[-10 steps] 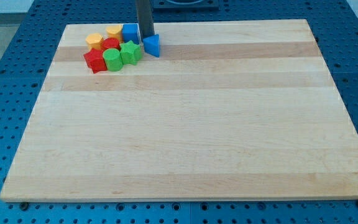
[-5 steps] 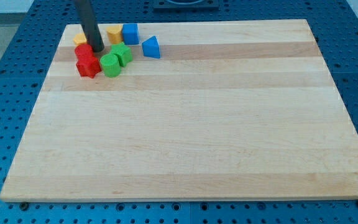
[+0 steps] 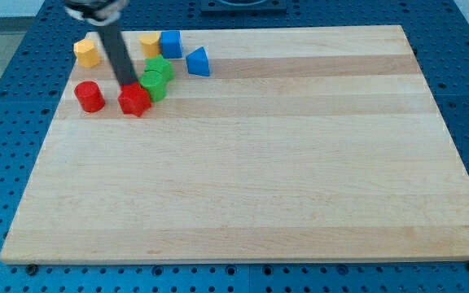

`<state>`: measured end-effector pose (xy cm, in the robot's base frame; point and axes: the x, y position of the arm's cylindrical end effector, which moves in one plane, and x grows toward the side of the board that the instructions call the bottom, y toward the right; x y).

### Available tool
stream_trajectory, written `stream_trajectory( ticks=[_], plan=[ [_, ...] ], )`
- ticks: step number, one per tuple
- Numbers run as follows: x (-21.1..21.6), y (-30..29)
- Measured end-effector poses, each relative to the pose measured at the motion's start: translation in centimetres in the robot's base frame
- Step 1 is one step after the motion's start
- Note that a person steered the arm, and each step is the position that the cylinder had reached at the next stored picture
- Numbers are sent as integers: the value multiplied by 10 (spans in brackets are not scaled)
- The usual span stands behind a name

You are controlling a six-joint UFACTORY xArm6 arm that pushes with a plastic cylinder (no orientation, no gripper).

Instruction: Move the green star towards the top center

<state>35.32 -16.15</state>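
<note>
Rod-mounted, my tip [image 3: 129, 85] rests on the wooden board [image 3: 243, 163] at the view's upper left, grasping nothing, touching the top edge of a red star-like block [image 3: 134, 101]. Just to its right sit two green blocks in contact: one green star [image 3: 159, 69], above a second green block [image 3: 153, 85] of unclear shape. A red cylinder [image 3: 89, 96] stands apart to the left. Near the top edge lie two yellow blocks [image 3: 86, 52] [image 3: 150, 44], a blue cube [image 3: 170, 43] and a blue triangular block [image 3: 198, 61].
</note>
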Motion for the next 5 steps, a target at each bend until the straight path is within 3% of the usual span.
stream_trajectory(
  ticks=[1, 2, 3, 4, 5],
  plan=[
    [36, 15],
    [34, -53],
    [87, -58],
    [83, 43],
    [40, 94]
  ],
)
